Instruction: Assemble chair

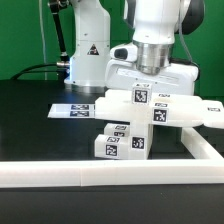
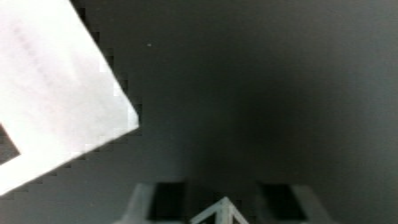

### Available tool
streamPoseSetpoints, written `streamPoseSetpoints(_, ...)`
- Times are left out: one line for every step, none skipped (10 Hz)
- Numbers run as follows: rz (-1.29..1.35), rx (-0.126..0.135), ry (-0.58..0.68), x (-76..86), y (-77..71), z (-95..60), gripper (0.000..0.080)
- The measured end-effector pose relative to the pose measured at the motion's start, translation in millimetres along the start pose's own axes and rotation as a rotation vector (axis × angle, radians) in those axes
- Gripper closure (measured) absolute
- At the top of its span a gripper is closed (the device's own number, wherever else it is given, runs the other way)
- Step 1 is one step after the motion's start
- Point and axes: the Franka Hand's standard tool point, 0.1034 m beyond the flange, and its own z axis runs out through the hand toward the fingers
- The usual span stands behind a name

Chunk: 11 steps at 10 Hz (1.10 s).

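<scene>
Work surface: a matte black table (image 1: 40, 130), bare over most of its area, edged along the near side and the exterior view's right by a long white L-shaped border rail (image 1: 110, 176). Beyond the table, a green backdrop (image 1: 25, 40) fills the room behind, with dark cables trailing down toward the white robot base (image 1: 88, 45) at the rear. A thin flat marker board (image 1: 72, 109) with black-and-white tags lies on the table toward the exterior view's left, behind the furniture. The chair (image 1: 135, 115), partly built, stands near the middle of the table just inside the rail: a stack of white tagged blocks at the bottom, a tagged upright above them, and a long white bar lying across and reaching toward the exterior view's right. The gripper (image 1: 150, 72) is down behind the chair near table level, its broad white body showing just above the cross bar; whether the fingers touch or hold any part cannot be told, since the body hides the fingertips and the jaw gap is not visible. The wrist view shows dark table, a blurred white slab (image 2: 63, 95), and the two dark fingers (image 2: 169, 200) framing a small white point between them; contact there is also unclear.
</scene>
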Motion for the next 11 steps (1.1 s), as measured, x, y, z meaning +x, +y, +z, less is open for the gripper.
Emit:
streamPoseSetpoints(0.001,0.003,0.001,2.3,-0.9,-1.4,0.0548)
streamPoseSetpoints(0.003,0.008,0.005,5.4,-2.9,-3.4,0.0358)
streamPoseSetpoints(0.003,0.009,0.006,5.8,-3.4,-3.9,0.023)
streamPoseSetpoints(0.003,0.008,0.005,5.6,-3.0,-3.4,0.023)
streamPoseSetpoints(0.003,0.008,0.005,5.6,-3.0,-3.4,0.0166)
streamPoseSetpoints(0.003,0.008,0.006,5.8,-3.0,-3.4,0.0155)
streamPoseSetpoints(-0.01,0.013,0.01,9.8,-3.7,-5.1,0.0155)
streamPoseSetpoints(-0.007,0.023,0.019,16.6,-7.6,-9.0,0.0151)
streamPoseSetpoints(-0.007,0.034,0.028,22.8,-12.2,-13.0,0.0151)
streamPoseSetpoints(-0.024,0.036,0.035,26.7,-11.0,-13.1,0.0151)
streamPoseSetpoints(-0.03,0.034,0.051,31.5,-7.8,-9.0,0.0151)
